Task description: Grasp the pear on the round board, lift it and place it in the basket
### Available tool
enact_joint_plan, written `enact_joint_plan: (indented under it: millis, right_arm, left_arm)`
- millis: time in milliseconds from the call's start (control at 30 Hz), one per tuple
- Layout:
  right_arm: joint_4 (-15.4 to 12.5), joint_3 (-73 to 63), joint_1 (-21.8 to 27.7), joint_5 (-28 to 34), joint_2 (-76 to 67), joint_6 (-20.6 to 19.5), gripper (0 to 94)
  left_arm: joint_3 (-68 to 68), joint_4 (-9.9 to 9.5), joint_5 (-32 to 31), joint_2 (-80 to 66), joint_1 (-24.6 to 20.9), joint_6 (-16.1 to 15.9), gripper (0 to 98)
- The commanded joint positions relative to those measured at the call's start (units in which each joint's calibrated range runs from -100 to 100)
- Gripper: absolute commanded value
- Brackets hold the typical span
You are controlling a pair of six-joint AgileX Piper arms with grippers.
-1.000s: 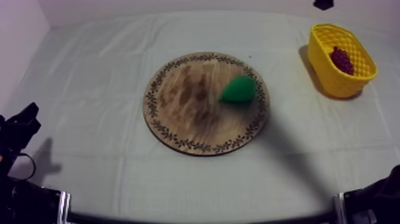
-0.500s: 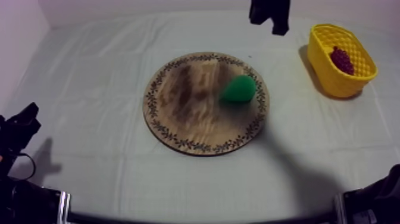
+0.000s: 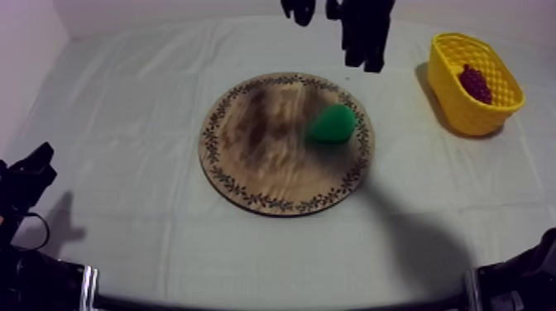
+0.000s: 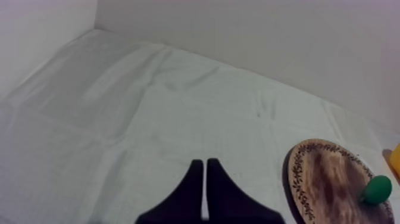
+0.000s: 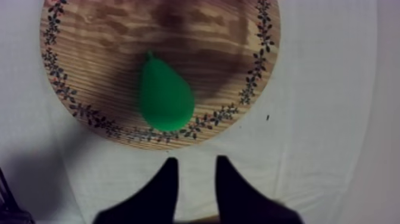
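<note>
My right tool [image 5: 197, 159] is released, its two black fingers spread apart with nothing between them. Through its own camera I see those fingers hanging over bare cloth [image 5: 333, 119] just off the patterned rim of the wooden board [image 5: 196, 36]. The pear [image 5: 165, 98] lies on the board just beyond the fingertips. Its broad end is close to the rim nearest the tool and its narrow stem end points toward the middle of the board. The tool is not touching the pear. From the overhead camera, the right arm comes in at the upper edge and the tool hangs above the tabletop [image 3: 124, 99], past the far rim of the board. The pear rests on the board's right part, the side that faces the yellow basket [image 3: 463, 116]. The basket stands at the far right of the tabletop, well apart from the board, with a bunch of grapes [image 3: 475, 83] inside it. My left tool [image 4: 205, 162] is clenched on nothing, its fingers lying together as a narrow wedge. It sits low at the left side of the tabletop, well apart from the board. Its camera looks across open cloth, with the board and the pear off to one side.
</note>
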Motion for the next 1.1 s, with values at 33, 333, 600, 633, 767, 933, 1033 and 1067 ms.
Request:
enact_joint_plan:
  millis: [33,333,600,633,767,933,1033,1067]
  right_arm:
    - [1.9,1.2,-0.8,0.1,0.0,-2.1,52.2]
    - [2.7,2.9,-1.9,0.0,-0.1,-0.7,73.2]
    - [1.9,3.3,-1.9,-0.2,0.6,0.6,74.2]
    - [1.7,3.6,-2.0,-0.4,0.9,0.7,74.2]
    - [1.2,5.0,-2.2,-1.5,2.2,0.6,74.1]
    - [0.9,7.4,-2.5,-4.5,4.3,0.4,73.9]
    - [1.0,8.8,-2.6,-6.6,5.9,0.4,73.8]
    - [1.0,9.1,-2.5,-7.2,6.5,0.4,73.7]
  left_arm:
    - [0.0,-0.02,0.0,0.0,0.0,0.0,0.1]
    - [0.0,-0.02,0.0,0.0,0.0,0.0,0.1]
    - [0.0,-0.02,0.0,0.0,0.0,0.0,0.1]
    - [0.0,-0.02,0.0,0.0,0.0,0.0,0.1]
    - [0.0,-0.02,0.0,0.0,0.0,0.0,0.1]
    - [0.0,-0.02,0.0,0.0,0.0,0.0,0.1]
    - [0.0,-0.02,0.0,0.0,0.0,0.0,0.1]
    - [0.0,-0.02,0.0,0.0,0.0,0.0,0.1]
